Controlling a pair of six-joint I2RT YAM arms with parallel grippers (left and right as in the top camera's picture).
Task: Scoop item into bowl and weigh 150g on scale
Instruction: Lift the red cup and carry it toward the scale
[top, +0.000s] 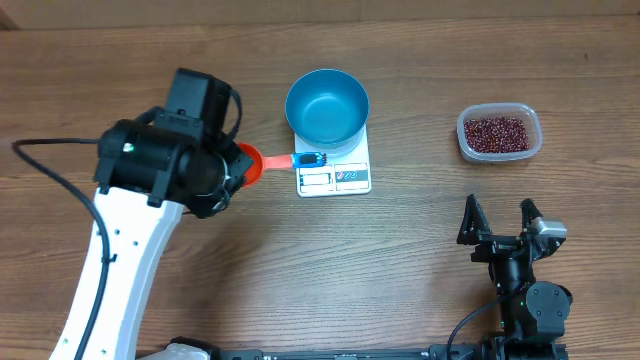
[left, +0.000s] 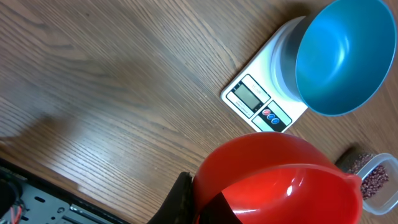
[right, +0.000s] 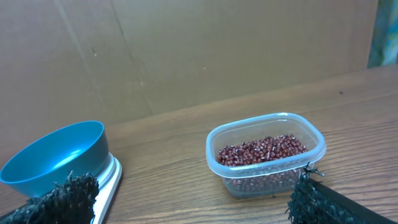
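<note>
Grips a red scoop (left: 273, 180) in the left gripper (top: 238, 168), jaws clamped shut on it, at left-centre of the overhead frame, just left of the scale (top: 345, 165). Holds it with the cup at the jaws and the handle pointing right, toward the scale. Shows no beans in the cup, judging by the left wrist view.

Finds the blue bowl (top: 327, 107) seated on the scale's platform at upper centre, empty inside. Covers the far part of the scale and leaves display and buttons bare along the near edge, most likely to allow reading the weight during filling.

Locates the beans (top: 497, 132) heaped in a clear tub (top: 461, 135) at the upper right, well apart from the bowl, with none in the bowl yet.

Rests the right gripper (top: 497, 222) at the lower right, jaws spread wide and holding nothing, aimed up-frame at the tub. Seems parked clear of the lane between tub and bowl, or placed ready to steady the tub.

Puts the task at its very start, first scoop not yet taken. Calls next for carrying the scoop past the bowl to the tub, minding the bowl's rim, directly in the way
</note>
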